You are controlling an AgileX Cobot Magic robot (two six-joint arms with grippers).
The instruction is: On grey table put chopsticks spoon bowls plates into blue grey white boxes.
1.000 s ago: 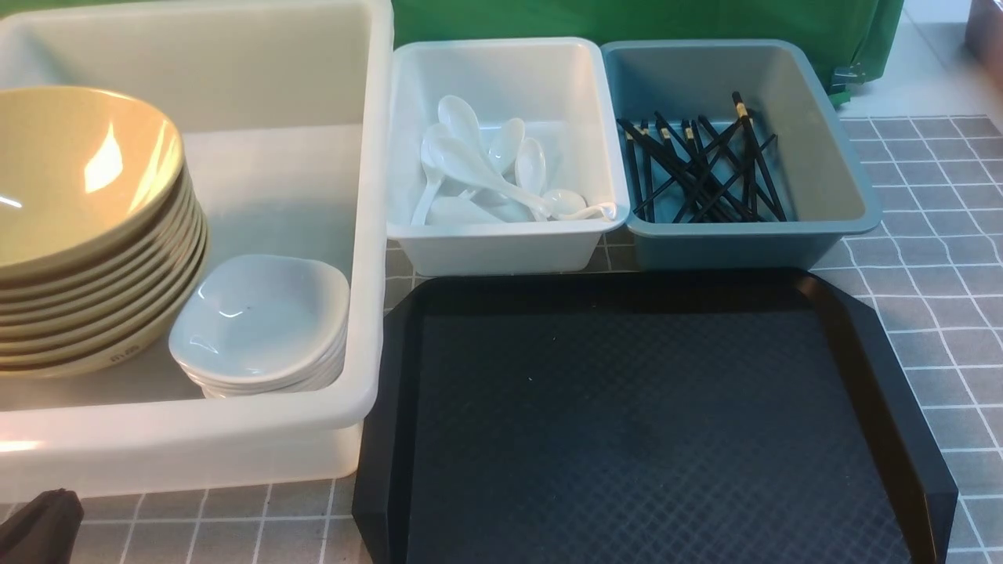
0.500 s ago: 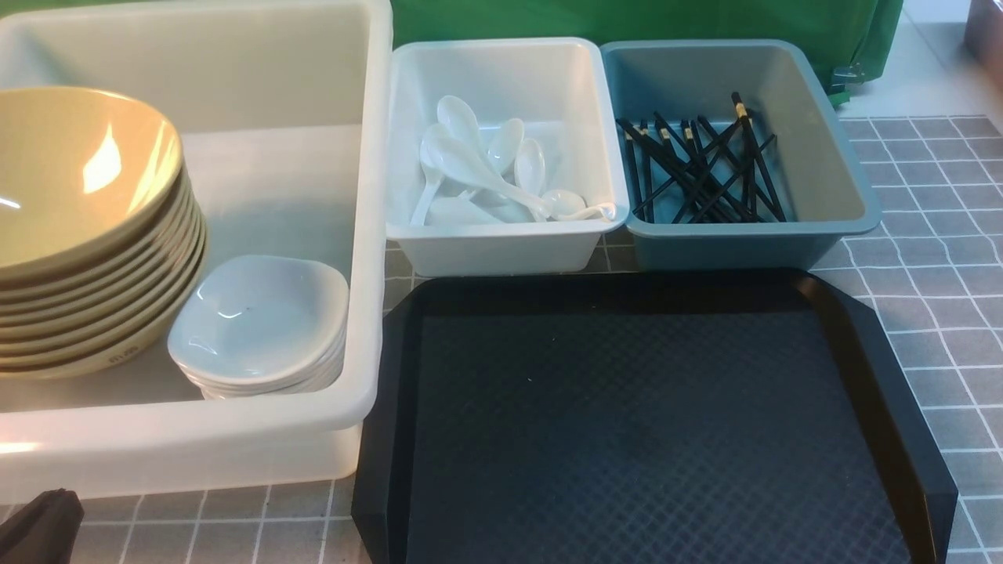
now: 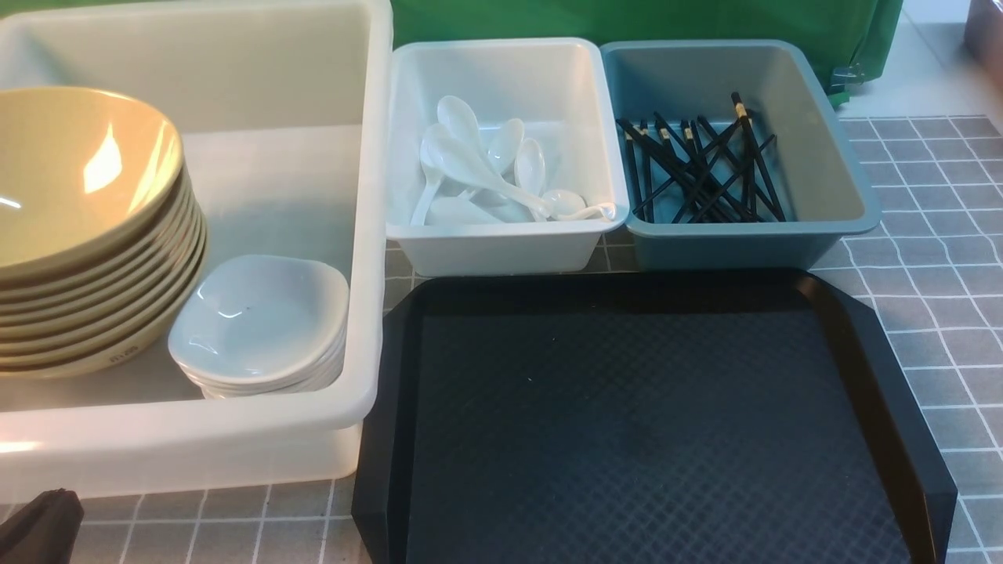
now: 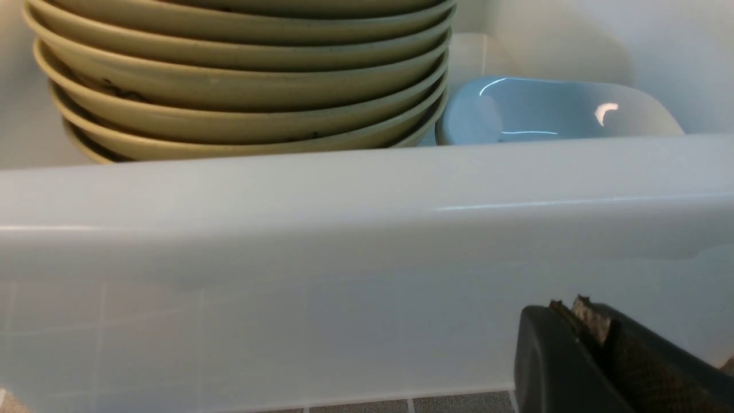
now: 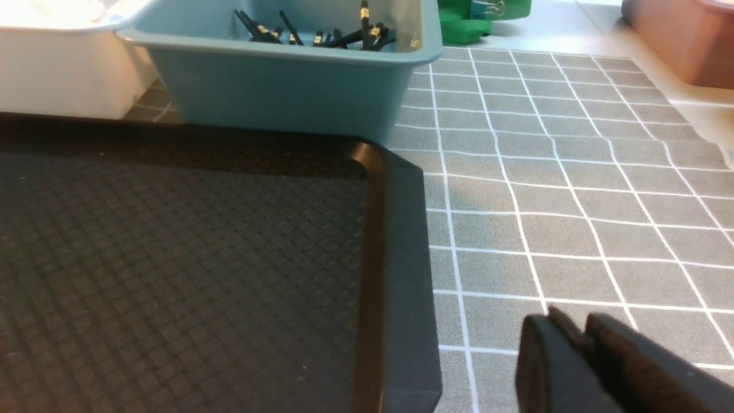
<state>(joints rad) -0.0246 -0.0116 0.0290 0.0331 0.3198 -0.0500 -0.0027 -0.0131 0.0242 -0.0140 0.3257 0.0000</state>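
Observation:
A stack of beige bowls (image 3: 78, 227) and a stack of white plates (image 3: 262, 325) sit in the large translucent white box (image 3: 368, 235). Several white spoons (image 3: 486, 168) lie in the small white box (image 3: 505, 243). Black chopsticks (image 3: 697, 168) lie in the blue-grey box (image 3: 783, 235). My left gripper (image 4: 576, 312) is shut and empty, held above the grey table (image 3: 940, 258) in front of the large box's near wall (image 4: 344, 229); its tip shows at the front view's bottom left corner (image 3: 39, 525). My right gripper (image 5: 570, 324) is part open and empty over the table, right of the tray.
An empty black octagonal tray (image 3: 650, 423) lies in front of the two small boxes. A green cloth (image 3: 627, 19) hangs behind the boxes. A brown tub (image 5: 682, 40) stands off the table at the far right.

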